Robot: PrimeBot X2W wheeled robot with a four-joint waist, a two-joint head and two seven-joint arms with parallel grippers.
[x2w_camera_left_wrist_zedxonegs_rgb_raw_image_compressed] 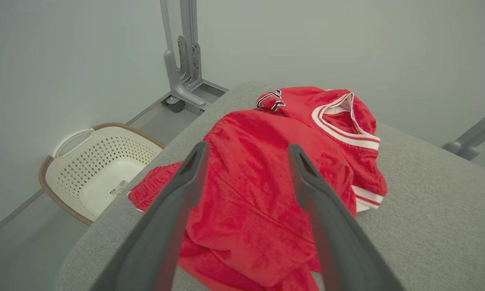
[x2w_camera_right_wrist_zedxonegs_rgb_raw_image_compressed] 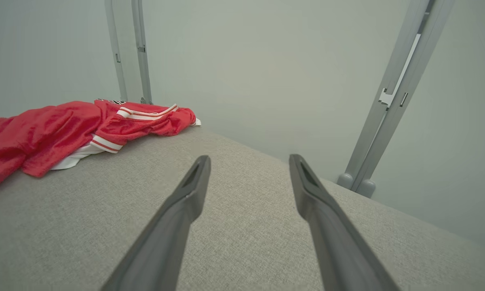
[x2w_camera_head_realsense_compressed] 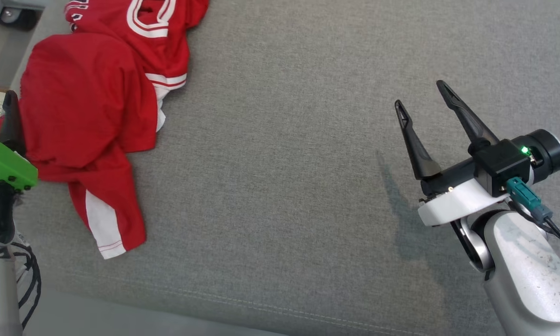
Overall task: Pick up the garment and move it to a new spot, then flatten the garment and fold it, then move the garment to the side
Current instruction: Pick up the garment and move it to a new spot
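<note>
The red garment [x2w_camera_head_realsense_compressed: 88, 107], a jersey with white trim, lies crumpled at the far-left part of the grey padded surface [x2w_camera_head_realsense_compressed: 284, 163]. Its long axis runs roughly away from the robot: a white-striped sleeve or hem end lies nearest, and the striped collar end farthest. One fold reaches the surface's left edge and seems to droop slightly over it. The left gripper [x2w_camera_left_wrist_zedxonegs_rgb_raw_image_compressed: 248, 148] is clearly the nearer one. It hangs over the near half of the cloth with its jaws spread wide and nothing between them, fingers pointing along the garment's length towards the collar. I judge that a short descent would put both fingers onto the bunched middle. The right gripper [x2w_camera_head_realsense_compressed: 420, 94] stands well apart to the right, over bare upholstery. It too is spread wide and holds nothing, and the garment lies off to its left. So the pick looks like the left arm's work, and the bare stretch between the arms is a likely new spot. On the floor just beside the surface's left edge sits a cream laundry basket [x2w_camera_left_wrist_zedxonegs_rgb_raw_image_compressed: 105, 155], with no clothing in it and what looks like a small label on its bottom.
</note>
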